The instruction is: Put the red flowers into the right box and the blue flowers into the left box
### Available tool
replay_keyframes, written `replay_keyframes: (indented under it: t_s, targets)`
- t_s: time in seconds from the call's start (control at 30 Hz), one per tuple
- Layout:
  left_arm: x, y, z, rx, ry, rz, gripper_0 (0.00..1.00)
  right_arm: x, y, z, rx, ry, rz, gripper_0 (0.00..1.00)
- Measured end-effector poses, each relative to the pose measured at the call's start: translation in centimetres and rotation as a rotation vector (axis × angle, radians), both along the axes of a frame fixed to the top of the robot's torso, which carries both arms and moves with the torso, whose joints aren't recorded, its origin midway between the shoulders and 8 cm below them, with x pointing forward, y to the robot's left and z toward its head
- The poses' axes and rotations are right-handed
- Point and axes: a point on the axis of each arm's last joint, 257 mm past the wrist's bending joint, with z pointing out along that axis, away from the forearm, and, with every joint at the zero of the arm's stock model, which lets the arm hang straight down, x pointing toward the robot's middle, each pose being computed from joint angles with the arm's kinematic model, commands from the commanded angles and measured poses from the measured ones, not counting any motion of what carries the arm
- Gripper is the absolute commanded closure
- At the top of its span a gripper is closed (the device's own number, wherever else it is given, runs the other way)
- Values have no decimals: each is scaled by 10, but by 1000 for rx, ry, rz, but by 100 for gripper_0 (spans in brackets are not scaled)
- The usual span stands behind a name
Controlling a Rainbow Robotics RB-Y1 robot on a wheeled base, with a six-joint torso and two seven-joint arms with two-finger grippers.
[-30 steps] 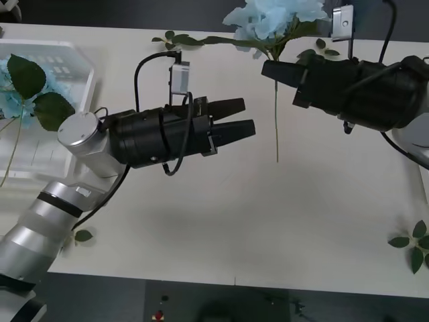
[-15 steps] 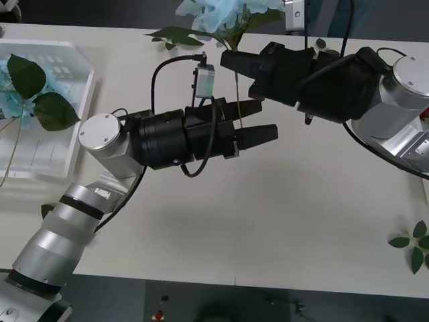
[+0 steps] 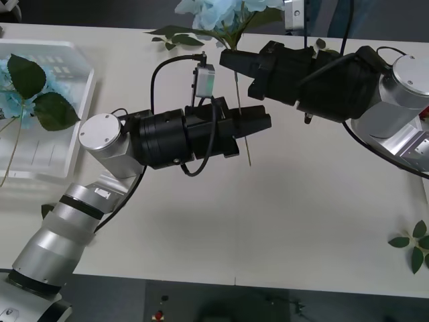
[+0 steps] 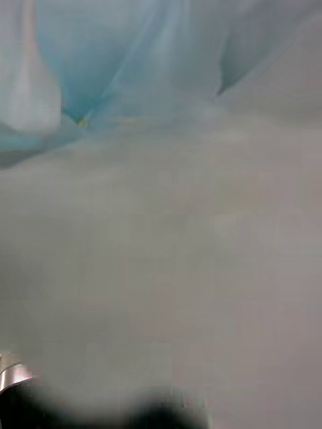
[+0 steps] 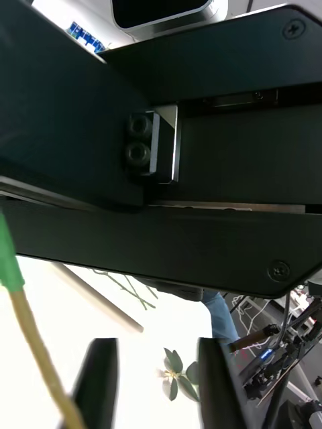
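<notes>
The right claw grips one blue flower [image 3: 221, 12].

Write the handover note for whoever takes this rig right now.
Right gripper: shut on the pale blue flower cluster, held above mid-table, thin stem hanging down.
Left gripper: fingers closing around that stem below the right gripper.
Done: one blue flower with dark leaves lies in the shallow white plastic left box.
Left: finish this handover, carry the cluster to the left box.
</notes>
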Motion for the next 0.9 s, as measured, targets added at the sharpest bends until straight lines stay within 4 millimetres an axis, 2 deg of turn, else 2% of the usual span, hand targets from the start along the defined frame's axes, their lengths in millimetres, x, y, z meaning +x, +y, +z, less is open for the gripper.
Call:
replay_keyframes:
  t_s: [0.23, 0.27, 0.3, 0.33, 0.37, 0.67, 0.8, 0.9]
  targets:
    - [5, 2, -3, 0, 10, 16, 100, -1, 0, 0, 0, 1, 3, 100]
    - [5, 2, -3, 0, 11, 16, 100, -1, 0, 0, 0, 1, 4, 94]
    - [5, 3, -3, 0, 11, 17, 100, -1, 0, 0, 0, 1, 5, 75]
    - [6, 4, -3, -2, 13, 17, 100, -1, 0, 0, 0, 2, 4, 28]
    - [6, 6, -2, -4, 16, 17, 100, -1, 0, 0, 0, 2, 4, 1]
    - [9, 39, 6, -27, 35, 9, 100, 3, -1, 1, 7, 8, -11, 0]
    - [14, 71, 13, -42, 24, 27, 100, 7, -5, 3, 15, 13, -30, 0]
    - [17, 99, 13, -43, 16, 49, 100, 18, -18, 3, 3, 10, -73, 0]
